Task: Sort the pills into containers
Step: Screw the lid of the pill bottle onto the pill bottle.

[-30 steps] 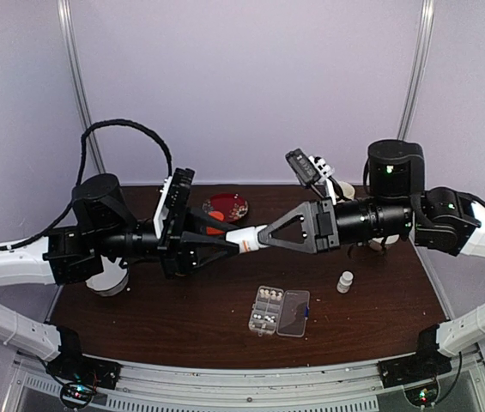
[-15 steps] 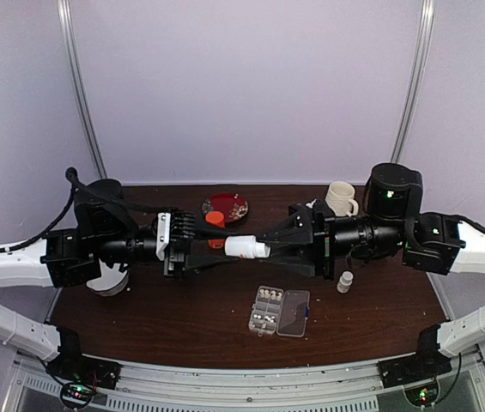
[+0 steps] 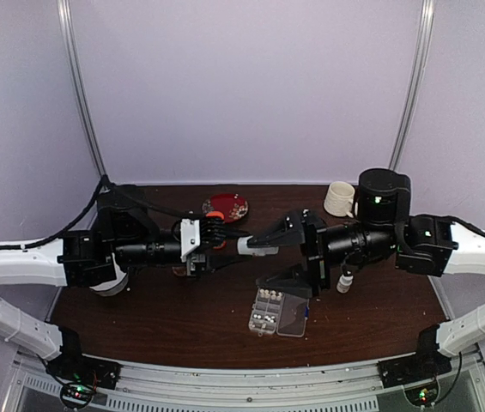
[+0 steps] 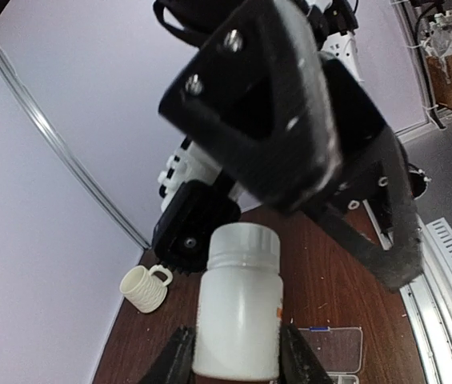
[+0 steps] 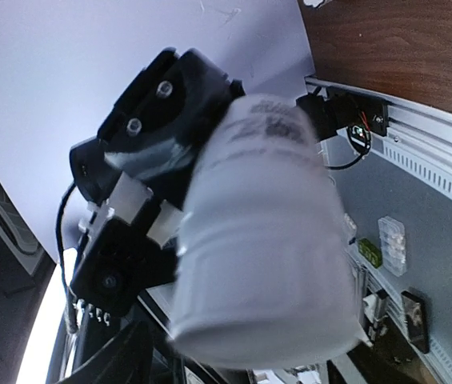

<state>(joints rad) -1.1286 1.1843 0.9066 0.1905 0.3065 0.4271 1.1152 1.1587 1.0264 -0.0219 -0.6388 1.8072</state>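
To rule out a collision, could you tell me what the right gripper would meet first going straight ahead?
Most likely the white bottle, cap end first, held in the left gripper; the open right gripper points straight at it.

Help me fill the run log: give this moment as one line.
left claw: shut on white bottle | right claw: open, at its cap end | cap: on | organiser box: lid open

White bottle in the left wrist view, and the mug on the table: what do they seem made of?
The white bottle looks like opaque plastic, semi-matte: a moulded cap, soft dull highlights, a printed label on its side. The mug seems cream glazed ceramic with a ribbed wall, though at this size plastic cannot be ruled out.
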